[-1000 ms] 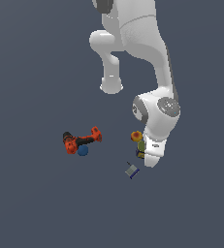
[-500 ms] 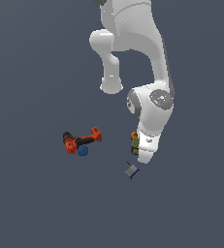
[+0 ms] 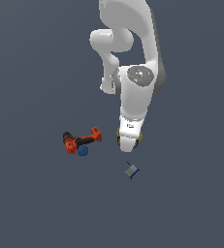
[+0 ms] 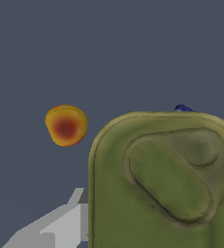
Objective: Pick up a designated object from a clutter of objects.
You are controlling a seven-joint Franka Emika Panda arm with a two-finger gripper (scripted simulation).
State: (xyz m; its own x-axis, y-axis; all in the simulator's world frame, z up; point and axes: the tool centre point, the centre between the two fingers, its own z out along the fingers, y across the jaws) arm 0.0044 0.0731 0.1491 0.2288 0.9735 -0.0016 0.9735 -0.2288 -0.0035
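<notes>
Wrist view: gripper [image 3: 128, 144] now holding box [image 4: 162, 184]

Exterior view — high, distant, looking down on the arm [image 3: 135, 92] and the whole clutter (drill [image 3: 80, 140] included). Wrist view — very near, facing down onto the olive-topped box [image 4: 162, 184]. Shared: only the patch under the wrist.

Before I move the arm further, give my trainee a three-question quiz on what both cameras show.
1. True or false: the blue ball touches the drill.
2. What fills most of the wrist view? A) drill B) olive-topped box C) grey block
3. What round thing lies beside the box in the wrist view?

Key: 1 true. 2 B. 3 the red-and-yellow round thing.
</notes>
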